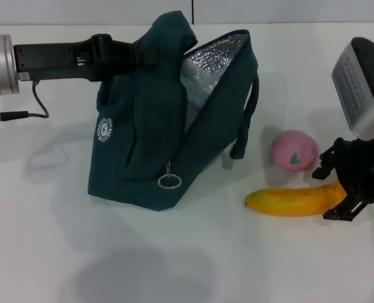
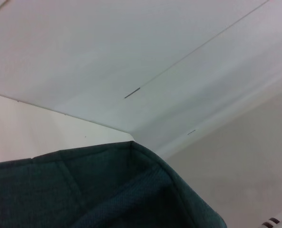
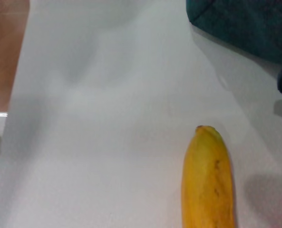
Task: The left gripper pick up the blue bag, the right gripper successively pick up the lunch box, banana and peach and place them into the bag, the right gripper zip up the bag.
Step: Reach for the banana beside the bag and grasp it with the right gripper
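Nearest to us in the head view, the banana (image 1: 294, 201) lies flat on the white table (image 1: 174, 265), and the right gripper (image 1: 352, 189) sits at its 3 o'clock end, black fingers straddling that tip. We cannot tell whether they are already pressing on it. Just beyond the banana, toward 12 o'clock, the peach (image 1: 294, 150) rests on the table, near the fruit but apart from it.

The right wrist view shows what the head view also shows: the banana's (image 3: 208, 180) free greenish tip lies clear on bare table, with a corner of the blue bag (image 3: 240, 26) farther off.

At 9 o'clock the left gripper (image 1: 150, 55) reaches in level and is clamped on the blue bag (image 1: 149, 145) at its raised top edge, holding the mouth open so the foil lining (image 1: 209, 69) shows. The left wrist view shows only teal fabric (image 2: 107, 190) against pale wall.

Open table spreads between banana and bag, and across the near edge at 6 o'clock.
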Controlling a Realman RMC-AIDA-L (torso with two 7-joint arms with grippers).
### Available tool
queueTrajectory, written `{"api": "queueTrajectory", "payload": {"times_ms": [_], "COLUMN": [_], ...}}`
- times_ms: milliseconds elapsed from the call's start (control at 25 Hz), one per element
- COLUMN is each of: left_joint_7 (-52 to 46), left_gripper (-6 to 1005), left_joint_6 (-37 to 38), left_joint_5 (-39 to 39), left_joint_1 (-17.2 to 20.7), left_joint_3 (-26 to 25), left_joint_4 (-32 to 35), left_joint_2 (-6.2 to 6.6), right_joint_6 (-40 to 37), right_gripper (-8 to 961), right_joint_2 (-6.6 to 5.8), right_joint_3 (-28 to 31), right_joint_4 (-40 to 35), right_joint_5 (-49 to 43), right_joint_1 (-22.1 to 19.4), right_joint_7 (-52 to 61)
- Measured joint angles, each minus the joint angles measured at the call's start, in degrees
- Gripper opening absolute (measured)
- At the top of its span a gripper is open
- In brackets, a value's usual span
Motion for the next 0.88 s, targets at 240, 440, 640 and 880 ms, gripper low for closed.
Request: {"api": "queueTrajectory", "payload": {"times_ms": [240, 440, 640, 880], "left_joint_7": [0.2, 0.3, 0.3, 0.3], "left_gripper": [34, 34, 34, 33], "left_joint_6": [0.0, 0.0, 0.0, 0.0], "left_joint_5": [0.1, 0.1, 0.0, -0.2], "left_joint_1": [0.0, -0.1, -0.1, 0.2], "left_joint_3": [0.0, 0.0, 0.0, 0.0], "left_joint_4": [0.0, 0.0, 0.0, 0.0], "left_joint_2": [-0.19, -0.24, -0.13, -0.06], "right_joint_6": [2.9, 3.8, 3.8, 3.0], "right_gripper": [765, 762, 721, 558], "right_joint_2": [0.06, 0.08, 0.13, 0.15], "right_joint_3": [-2.0, -2.4, -2.6, -2.8], "right_joint_4": [0.6, 1.7, 1.8, 1.2], "right_joint_5": [-0.1, -0.1, -0.1, -0.1], "right_joint_1": [-0.7, -0.7, -0.6, -0.8], "right_joint_7": [-0.1, -0.3, -0.6, -0.7]}}
